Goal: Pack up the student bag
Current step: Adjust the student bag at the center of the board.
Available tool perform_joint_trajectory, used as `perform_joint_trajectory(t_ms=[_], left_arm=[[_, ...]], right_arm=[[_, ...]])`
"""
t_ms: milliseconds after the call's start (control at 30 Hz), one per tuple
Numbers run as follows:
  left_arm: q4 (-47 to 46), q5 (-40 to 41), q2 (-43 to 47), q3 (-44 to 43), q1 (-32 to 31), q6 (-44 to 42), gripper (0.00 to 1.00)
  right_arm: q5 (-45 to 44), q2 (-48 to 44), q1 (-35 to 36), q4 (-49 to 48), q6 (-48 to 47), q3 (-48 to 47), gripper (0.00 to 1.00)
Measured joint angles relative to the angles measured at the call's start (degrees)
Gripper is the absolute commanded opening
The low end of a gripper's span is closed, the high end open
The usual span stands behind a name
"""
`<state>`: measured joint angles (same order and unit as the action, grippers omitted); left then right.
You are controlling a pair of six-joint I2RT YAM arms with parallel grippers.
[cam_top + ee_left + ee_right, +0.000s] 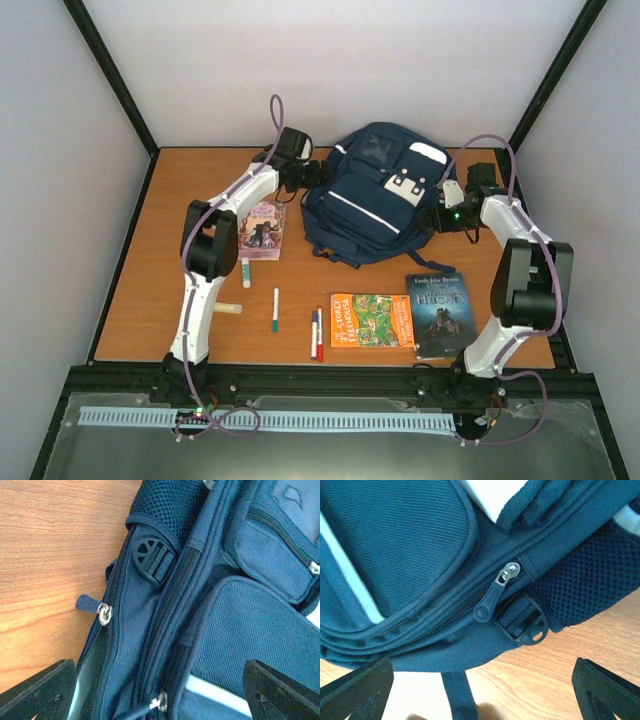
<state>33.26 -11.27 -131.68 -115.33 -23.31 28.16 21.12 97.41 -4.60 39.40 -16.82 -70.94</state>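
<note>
Two sets of jaws flank the student bag (375,195), which lies front-up at the far middle of the desk (150,300). The left jaws are spread wide at the bag's left side, holding nothing. Between them, the wrist view shows a silver zip slider (104,613), its dark pull sticking out over the wood, and a round-ended buckle (148,555) beside a mesh pocket (170,500). The right jaws are likewise released at the bag's right side (a zip pull (495,594) hangs just above a strap buckle (525,622) there). Nearer the arms lie a pink book (262,230), an orange book (372,320) just beside a dark book (438,300), a green-tipped pen (276,309) and a pair of pens (317,335), all apart from the bag
</note>
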Motion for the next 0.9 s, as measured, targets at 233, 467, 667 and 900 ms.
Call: perform_joint_trajectory(t_ms=[233,467,667,900], left_arm=[[0.2,-5.4,-7.7,-5.8,2.3,1.0,0.84],[0.6,-10.6,-11.2,-6.2,3.5,0.6,0.75],[-6.1,-15.1,-8.0,2.4,3.6,0.6,0.73],[-13.2,-16.0,0.0,17.1,3.8,1.2,0.68]], right_arm=[[4.1,8.4,-1.7,2.0,3.3,-4.3,1.0],[6.0,16.8,-1.7,3.6,4.9,-11.0,1.0],[6.8,20.5,-1.4,5.8,5.3,-14.1,1.0],[5.7,24.7,1.1,9.6,5.2,-20.7,1.0]])
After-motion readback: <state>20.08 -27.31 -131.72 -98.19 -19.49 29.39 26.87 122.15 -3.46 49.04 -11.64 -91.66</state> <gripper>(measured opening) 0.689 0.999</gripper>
